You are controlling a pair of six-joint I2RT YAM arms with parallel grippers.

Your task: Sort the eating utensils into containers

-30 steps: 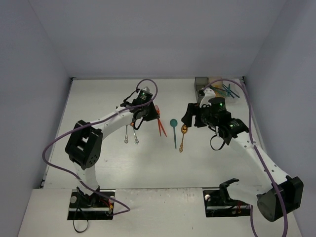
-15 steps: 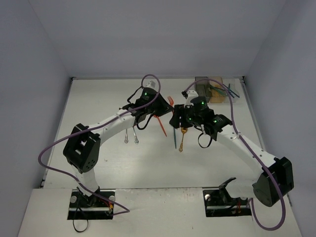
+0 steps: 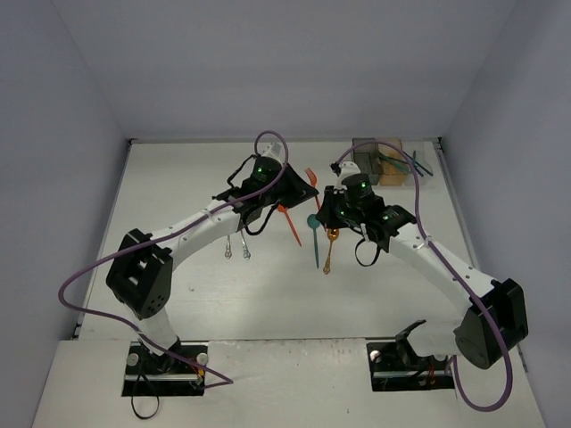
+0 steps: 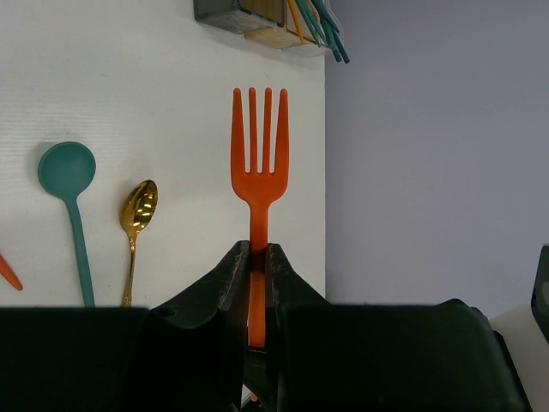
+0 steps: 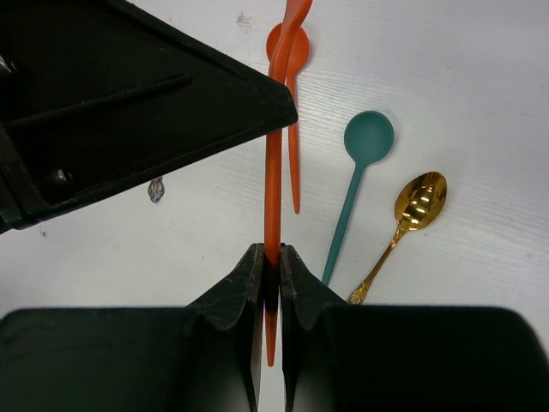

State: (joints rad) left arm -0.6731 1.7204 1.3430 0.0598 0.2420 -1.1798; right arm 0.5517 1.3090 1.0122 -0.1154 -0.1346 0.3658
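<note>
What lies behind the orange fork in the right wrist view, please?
An orange spoon, teal spoon and gold spoon beside it; the left hand covers the rest.

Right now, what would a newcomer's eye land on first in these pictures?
First the orange fork near mid-table, with the left gripper and the right gripper both shut on its handle. Close by, a teal spoon and a gold spoon lie side by side on the table, and the containers sit at its far right corner.
</note>
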